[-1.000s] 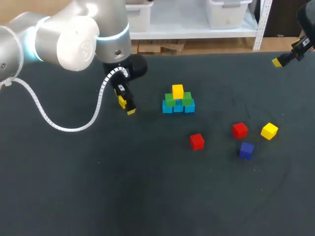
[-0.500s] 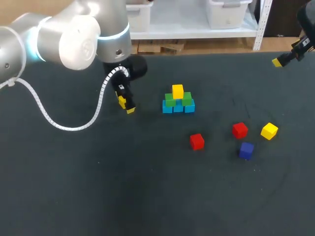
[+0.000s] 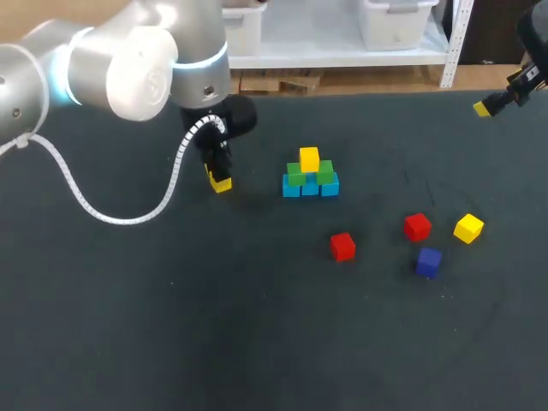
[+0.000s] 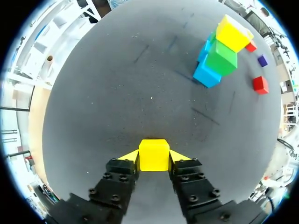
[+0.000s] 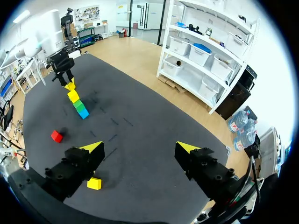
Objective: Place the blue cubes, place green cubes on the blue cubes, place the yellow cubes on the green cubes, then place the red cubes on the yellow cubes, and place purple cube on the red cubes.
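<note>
Left end effector (image 3: 219,181) has shifted a little toward the far side of the counter (image 3: 257,342) vs. 1 s ago, and its yellow parts, then spread on a diagonal, now read as one cluster; all cubes on the counter are unchanged in pos. Wrist view: it is clamped on a held yellow cube (image 4: 154,154), both fingers touching it from opposite sides. This cube sits square btwn them, one flat face toward the camera, no tilt seen, still on the counter and well short of the stack. Stack: blue cubes (image 3: 310,187), 3 in a touching row w/ long axis running side to side in head view; green cubes (image 3: 295,175), 2 on top of that row; top yellow cube (image 3: 309,158) centred on the greens, upright. From the left wrist the stack lies ahead and off to one side. Loose items, right of and nearer than the stack: near red cube (image 3: 342,247), alone; far red cube (image 3: 417,227) beside the loose yellow cube (image 3: 468,228), apart; purple cube (image 3: 428,261) just in front of those two. Right end effector (image 5: 140,150) hangs over the far right corner, fingers spread wide, nothing btwn them.
</note>
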{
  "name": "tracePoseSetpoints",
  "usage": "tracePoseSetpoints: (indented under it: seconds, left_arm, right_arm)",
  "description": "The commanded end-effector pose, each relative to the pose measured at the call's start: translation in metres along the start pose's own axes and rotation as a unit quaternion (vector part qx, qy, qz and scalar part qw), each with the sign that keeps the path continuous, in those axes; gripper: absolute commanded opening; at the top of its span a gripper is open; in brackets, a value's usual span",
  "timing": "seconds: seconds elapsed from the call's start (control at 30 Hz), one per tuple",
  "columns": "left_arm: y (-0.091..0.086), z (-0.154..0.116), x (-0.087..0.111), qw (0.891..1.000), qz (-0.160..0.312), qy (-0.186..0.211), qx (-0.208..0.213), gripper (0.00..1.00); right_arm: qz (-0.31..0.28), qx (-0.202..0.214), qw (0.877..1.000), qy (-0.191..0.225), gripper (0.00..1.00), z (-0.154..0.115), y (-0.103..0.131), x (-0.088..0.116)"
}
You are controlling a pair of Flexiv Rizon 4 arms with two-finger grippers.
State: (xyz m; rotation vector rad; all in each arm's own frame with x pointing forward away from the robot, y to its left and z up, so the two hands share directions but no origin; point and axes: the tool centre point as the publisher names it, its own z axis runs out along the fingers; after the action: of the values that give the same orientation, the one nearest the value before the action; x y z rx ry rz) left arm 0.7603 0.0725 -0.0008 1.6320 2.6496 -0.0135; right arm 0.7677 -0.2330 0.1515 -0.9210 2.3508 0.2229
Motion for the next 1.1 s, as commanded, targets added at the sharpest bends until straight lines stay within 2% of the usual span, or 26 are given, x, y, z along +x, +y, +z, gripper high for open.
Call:
tracePoseSetpoints:
  seconds: [0.03, 0.13, 0.27, 0.5, 0.67, 0.9, 1.1]
  left_arm:
    - [-0.006, -0.009, -0.003, 1.000, 0.012, 0.004, -0.009, 0.00]
    - [-0.010, -0.022, -0.008, 1.000, 0.026, -0.001, -0.016, 0.00]
    - [-0.014, -0.050, -0.018, 0.998, 0.046, -0.027, -0.019, 0.00]
    - [-0.030, -0.083, -0.037, 0.993, 0.103, -0.052, -0.020, 0.00]
    - [-0.043, -0.087, -0.049, 0.991, 0.123, -0.048, -0.016, 0.00]
    - [-0.061, -0.091, -0.067, 0.991, 0.128, -0.047, -0.009, 0.00]
    - [-0.070, -0.089, -0.080, 0.990, 0.137, -0.035, -0.009, 0.00]
  right_arm:
    - [0.000, -0.002, 1.000, 0.000, 1.00, 0.001, -0.001, -0.001]
    - [0.000, -0.002, 1.000, 0.000, 1.00, 0.001, -0.001, -0.001]
    - [0.000, -0.002, 1.000, 0.000, 1.00, 0.001, -0.001, -0.001]
    - [0.000, -0.002, 1.000, 0.000, 1.00, 0.001, -0.001, -0.001]
    - [0.000, -0.002, 1.000, 0.000, 1.00, 0.001, -0.001, -0.001]
    - [0.000, -0.002, 1.000, 0.000, 1.00, 0.001, -0.001, -0.001]
    - [0.000, -0.002, 1.000, 0.000, 1.00, 0.001, -0.001, -0.001]
